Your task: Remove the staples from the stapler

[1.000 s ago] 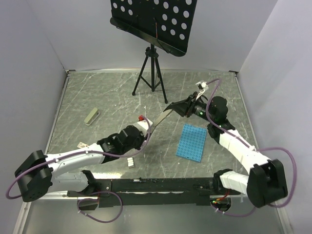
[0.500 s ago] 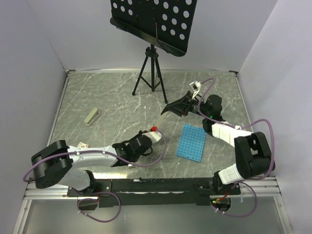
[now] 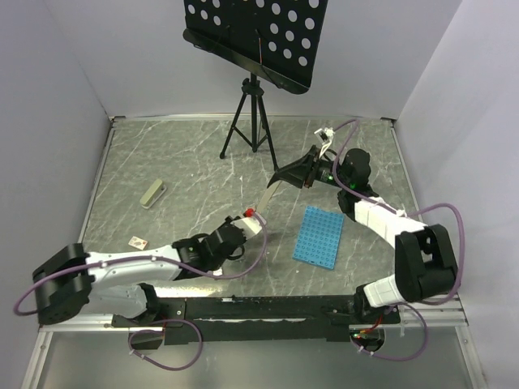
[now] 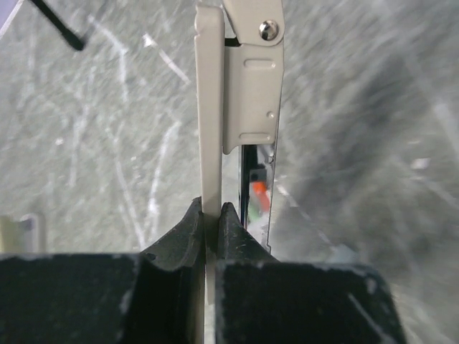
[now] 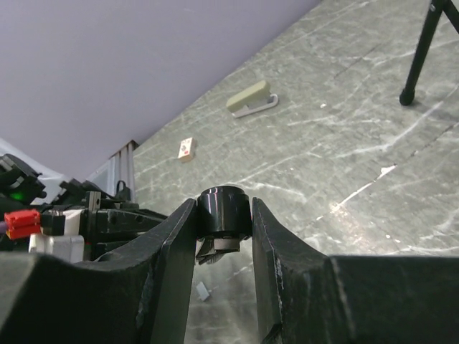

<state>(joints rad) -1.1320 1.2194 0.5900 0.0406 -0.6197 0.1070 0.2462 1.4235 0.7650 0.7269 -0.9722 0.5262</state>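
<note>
The stapler (image 3: 266,196) hangs in the air between my two grippers, its narrow arms spread. My left gripper (image 3: 243,223) is shut on its lower end; in the left wrist view the jaws (image 4: 210,215) pinch a thin pale strip (image 4: 209,122), with the silvery metal arm (image 4: 252,86) beside it. My right gripper (image 3: 285,173) is shut on the upper end; in the right wrist view the jaws (image 5: 224,215) clamp a round black cap (image 5: 224,206). One tiny grey block of staples (image 5: 203,290) lies on the table below.
A blue perforated plate (image 3: 319,237) lies right of the stapler. A beige stapler-like object (image 3: 152,193) and a small card (image 3: 138,241) lie at the left. A black tripod stand (image 3: 253,121) stands at the back centre.
The left gripper has held the lower end of the stapler nearly in place. The right gripper has shifted slightly to the back left. The left forearm has swung.
</note>
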